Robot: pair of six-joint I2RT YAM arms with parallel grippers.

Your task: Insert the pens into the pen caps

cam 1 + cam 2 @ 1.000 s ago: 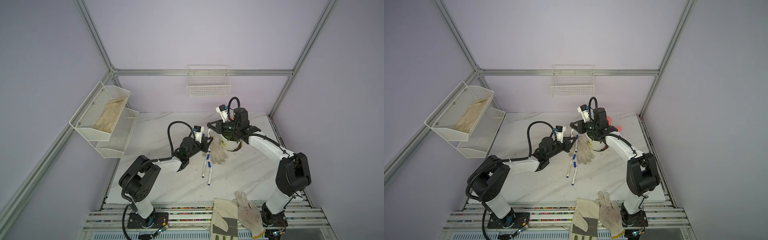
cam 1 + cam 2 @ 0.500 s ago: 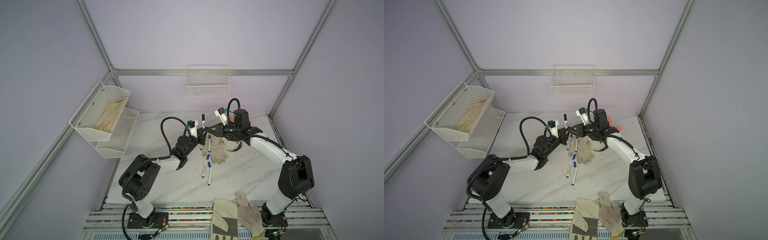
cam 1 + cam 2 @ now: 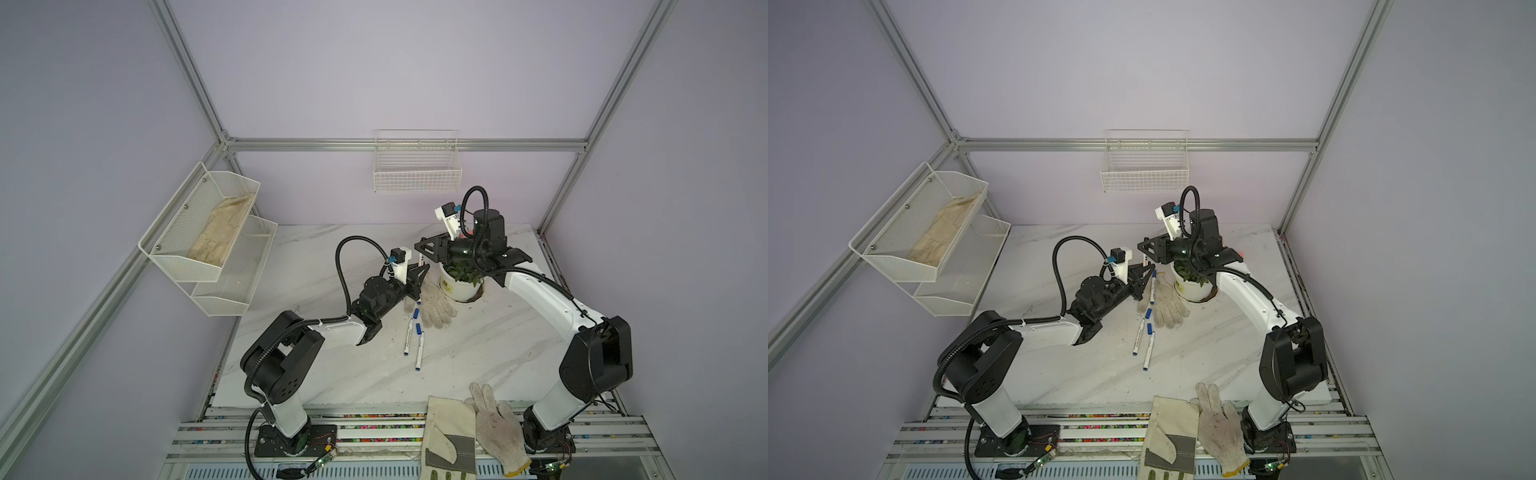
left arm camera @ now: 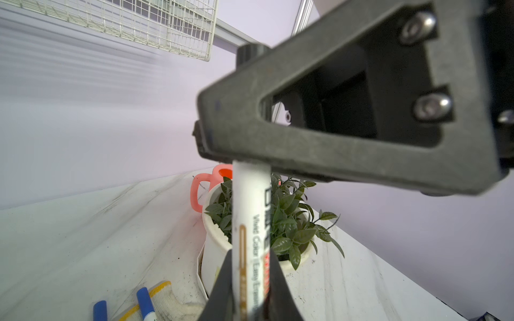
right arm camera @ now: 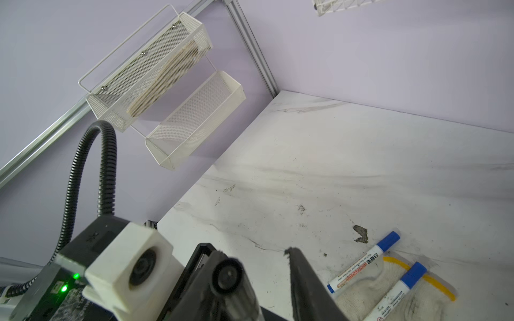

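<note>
Holding white marker [image 4: 251, 222] in left gripper [image 3: 422, 270], pinched tight; I see right gripper [image 5: 247, 251] at its 12 o'clock, jaws apart either side of black cap [image 5: 226, 275].

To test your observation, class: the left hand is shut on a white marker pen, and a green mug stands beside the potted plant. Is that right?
Not quite. The mug is salmon pink, not green; the left wrist view shows it. The rest holds: the left hand is shut on a white marker pen, and the mug stands beside the potted plant.
</note>
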